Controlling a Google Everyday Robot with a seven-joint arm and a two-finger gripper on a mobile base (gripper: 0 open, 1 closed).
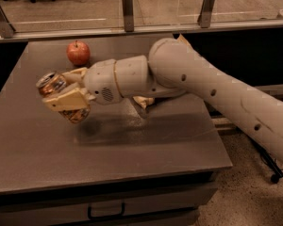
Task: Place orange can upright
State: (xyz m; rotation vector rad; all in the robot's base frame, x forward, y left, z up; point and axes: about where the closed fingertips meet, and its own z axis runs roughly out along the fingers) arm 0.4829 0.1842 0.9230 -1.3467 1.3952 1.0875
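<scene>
Hand: the hand (61,89) is seen at the left of the frame, above the tabletop (132,164), clamped across the orange can (52,84), with 1 finger in front of the can and 1 behind.
Orange can: it is held in the hand's grip, left of centre, its silver lid pointed to the upper left and its base to the lower right.
Attitude: the can is tilted well off vertical; whether its lower end touches the surface cannot be told.
Step in hand: the can is judged to be partway through being turned upright, with setting down and release not yet done.
Wrist: the tilt should be taken out by a roll of the wrist until the lid faces straight up, before any descent is made.
Descent: the base should be brought down flat and slowly, so that no edge lands first.
Landing spot: the bare grey patch under the hand is judged suitable; the apple (78,52) at the upper left lies well apart, and the snack bag (144,101), mostly hidden under the arm, lies to the right.
Release: the fingers should be opened only once the can is borne by the tabletop, then lifted straight up.
Risk: a dented can is likely to rock, so a sideways exit could tip it.
</scene>
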